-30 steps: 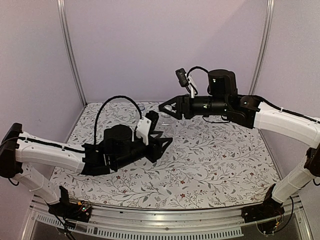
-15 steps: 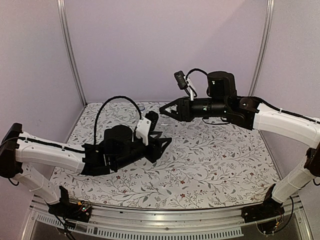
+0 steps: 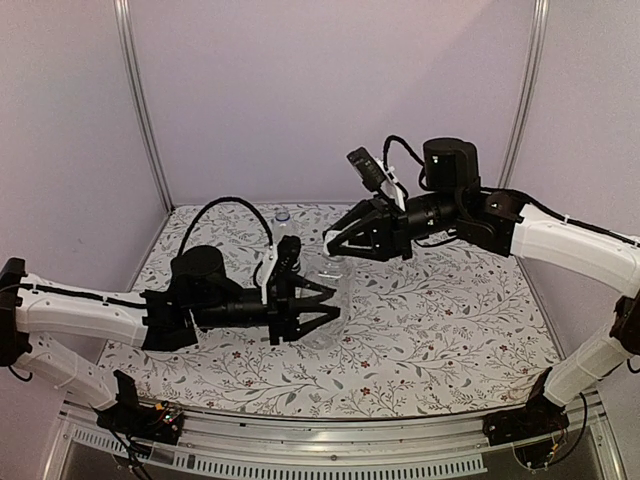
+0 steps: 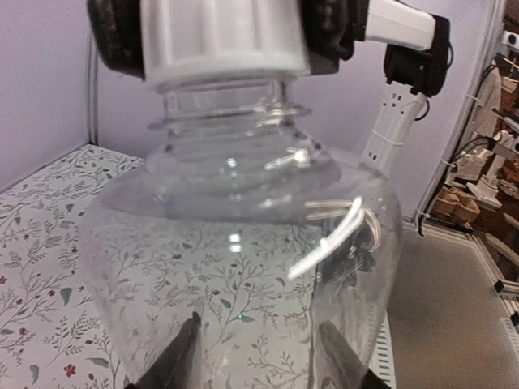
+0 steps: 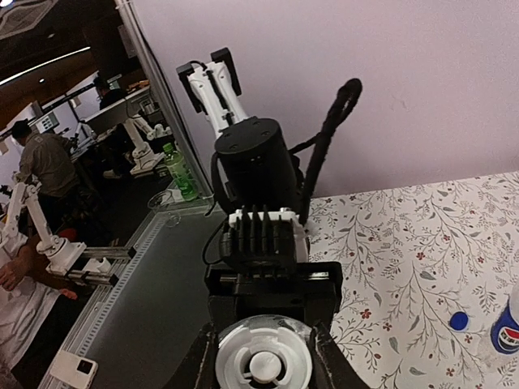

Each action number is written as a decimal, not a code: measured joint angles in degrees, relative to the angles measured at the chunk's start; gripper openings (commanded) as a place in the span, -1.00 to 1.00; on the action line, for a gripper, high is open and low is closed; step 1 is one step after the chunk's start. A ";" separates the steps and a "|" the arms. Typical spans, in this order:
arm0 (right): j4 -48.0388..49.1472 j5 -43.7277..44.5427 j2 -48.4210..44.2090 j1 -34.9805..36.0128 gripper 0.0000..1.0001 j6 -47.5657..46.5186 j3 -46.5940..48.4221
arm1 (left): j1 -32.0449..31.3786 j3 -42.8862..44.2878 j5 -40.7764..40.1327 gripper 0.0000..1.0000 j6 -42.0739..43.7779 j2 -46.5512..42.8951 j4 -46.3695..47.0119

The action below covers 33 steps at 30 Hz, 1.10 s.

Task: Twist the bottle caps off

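Observation:
My left gripper (image 3: 322, 305) is shut on the belly of the short unlabelled clear bottle (image 4: 243, 243), holding it over the table; its two fingers (image 4: 182, 356) show low through the plastic. The pale bottle cap (image 5: 263, 363) tops that bottle. My right gripper (image 3: 338, 250) comes down from the right and is shut on that cap (image 4: 227, 40), a black finger (image 5: 203, 356) on each side of it. A blue bottle cap (image 5: 459, 321) lies loose on the table beside the Pepsi bottle (image 5: 508, 328). That labelled bottle (image 3: 283, 228) stands at the back.
The table is covered by a floral cloth (image 3: 450, 320). Lilac walls with metal posts (image 3: 140, 100) close in the back and sides. A metal rail (image 3: 330, 455) runs along the near edge.
The right gripper moved toward the near edge and closed on the pale cap from half open. The left arm drew back to the left and its wrist turned, with the clear bottle still in its jaws.

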 measured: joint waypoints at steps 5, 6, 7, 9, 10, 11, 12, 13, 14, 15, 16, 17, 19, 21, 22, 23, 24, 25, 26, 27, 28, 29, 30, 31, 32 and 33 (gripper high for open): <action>0.20 -11.80 0.59 0.59 -0.91 -4.70 0.48 | 1.25 -1.66 14.69 -0.32 -3.13 -0.26 4.85; 0.37 -13.29 0.90 0.63 -0.89 -5.18 0.63 | 1.31 -1.68 16.31 -0.32 -3.74 -0.22 5.20; 0.52 -14.97 1.29 0.61 -0.86 -5.68 0.87 | 1.42 -1.68 17.66 -0.33 -4.31 -0.09 5.55; 0.70 -16.96 1.92 0.61 -0.81 -6.32 1.25 | 1.62 -1.66 19.52 -0.32 -5.09 0.28 6.19; 0.79 -17.59 2.16 0.61 -0.76 -6.51 1.36 | 1.68 -1.66 20.24 -0.33 -5.44 0.50 6.56; 0.81 -18.21 2.38 0.55 -0.71 -6.67 1.46 | 1.73 -1.66 20.74 -0.33 -5.68 0.72 6.86; 0.81 -18.51 2.51 0.50 -0.62 -6.73 1.49 | 1.79 -1.66 21.03 -0.33 -5.84 0.81 7.02; 0.81 -18.62 2.58 0.48 -0.49 -6.73 1.51 | 1.86 -1.68 21.11 -0.33 -5.92 0.85 7.06; 0.83 -18.60 2.58 0.37 -0.33 -6.71 1.51 | 1.86 -1.66 21.05 -0.33 -5.97 0.85 7.04; 0.83 -18.49 2.58 0.28 -0.09 -6.64 1.51 | 1.88 -1.66 20.81 -0.32 -5.95 0.85 6.99; 0.83 -18.16 2.58 0.22 0.17 -6.54 1.51 | 1.88 -1.66 20.39 -0.32 -5.90 0.85 6.95; 0.83 -17.44 2.56 0.13 0.36 -6.36 1.51 | 1.88 -1.68 19.71 -0.32 -5.68 0.85 6.78; 0.70 -15.50 2.32 -0.72 0.63 -5.09 1.44 | 1.88 -1.68 18.08 -0.32 -5.11 0.63 6.82; 0.74 -13.00 1.66 -1.84 0.82 -4.11 1.25 | 1.88 -1.66 15.82 -0.32 -4.55 0.42 6.58; 0.70 -11.56 1.07 -2.32 0.87 -3.50 1.07 | 1.86 -1.60 14.21 -0.31 -4.31 0.31 6.16; 0.70 -9.97 0.48 -2.58 0.90 -2.75 0.92 | 1.77 -1.49 11.96 -0.31 -4.07 0.28 5.51; 0.66 -7.91 -0.31 -2.78 0.92 -1.92 0.79 | 1.62 -1.38 10.25 -0.31 -3.82 0.28 4.76; 0.66 -6.12 -0.98 -2.84 0.94 -1.03 0.74 | 1.44 -1.20 7.93 -0.31 -3.52 0.31 3.93; 0.59 -4.04 -1.86 -2.82 0.95 -0.24 0.72 | 1.22 -0.92 5.42 -0.31 -3.15 0.35 2.91; 0.57 -1.57 -2.84 -2.82 0.96 0.94 0.72 | 0.96 -0.63 2.43 -0.31 -2.89 0.37 2.14; 0.61 0.85 -3.74 -2.82 0.96 2.03 0.72 | 0.70 -0.42 0.76 -0.31 -2.67 0.39 1.57; 0.66 3.19 -4.55 -2.82 0.96 3.08 0.72 | 0.13 0.07 -2.54 -0.31 -2.38 0.50 0.70; 0.76 5.46 -5.27 -2.82 0.96 4.26 0.72 | -0.37 0.44 -4.74 -0.30 -2.05 0.74 0.26; 0.81 7.45 -5.88 -2.82 0.97 5.51 0.72 | -0.96 0.96 -7.39 -0.30 -1.77 1.09 -0.24; 0.83 10.34 -6.38 -2.80 0.97 6.67 0.72 | -1.60 1.46 -9.70 -0.30 -1.49 1.51 -0.74; 0.81 12.15 -6.69 -2.73 0.97 7.82 0.72 | -2.23 1.99 -12.11 -0.30 -1.29 1.99 -1.20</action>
